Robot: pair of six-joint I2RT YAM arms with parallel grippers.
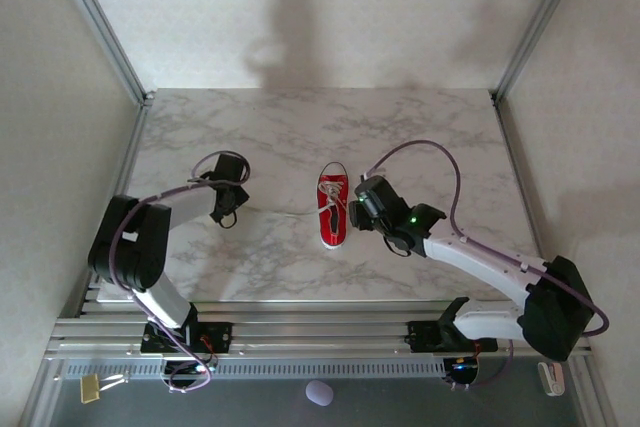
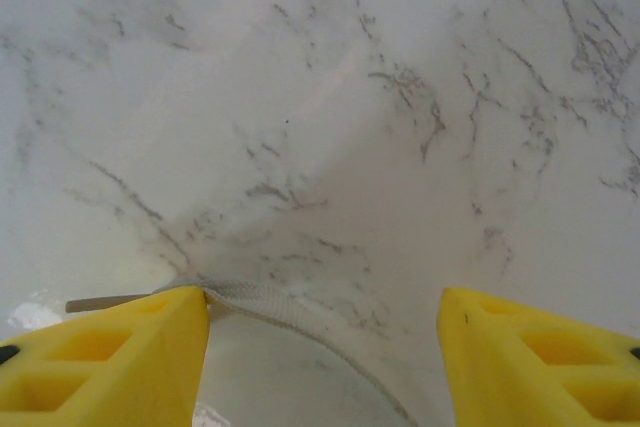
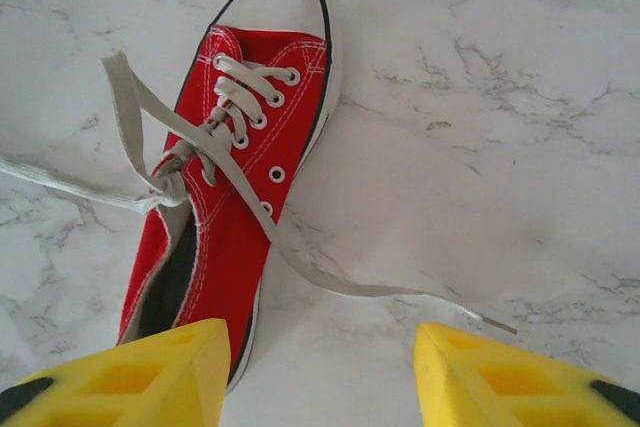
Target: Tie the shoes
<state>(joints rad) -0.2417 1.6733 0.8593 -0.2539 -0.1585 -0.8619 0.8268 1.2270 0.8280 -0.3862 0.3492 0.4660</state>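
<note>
Left jaws gape beside a lace (image 2: 262, 300) on open marble (image 2: 400, 97); right jaws gape just right of the sneaker (image 3: 240, 217).

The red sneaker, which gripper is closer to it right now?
Right. The right gripper sits just beside the red sneaker, on its right; the left gripper is well off to its left, by a lace end.

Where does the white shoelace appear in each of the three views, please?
Top external: shoelace on the red sneaker, mid-table.
Left wrist: shoelace low in the picture, between the fingers of the left hand.
Right wrist: shoelace across the red sneaker, ends trailing to both sides.
Shared landmark: the marble tabletop.
</note>
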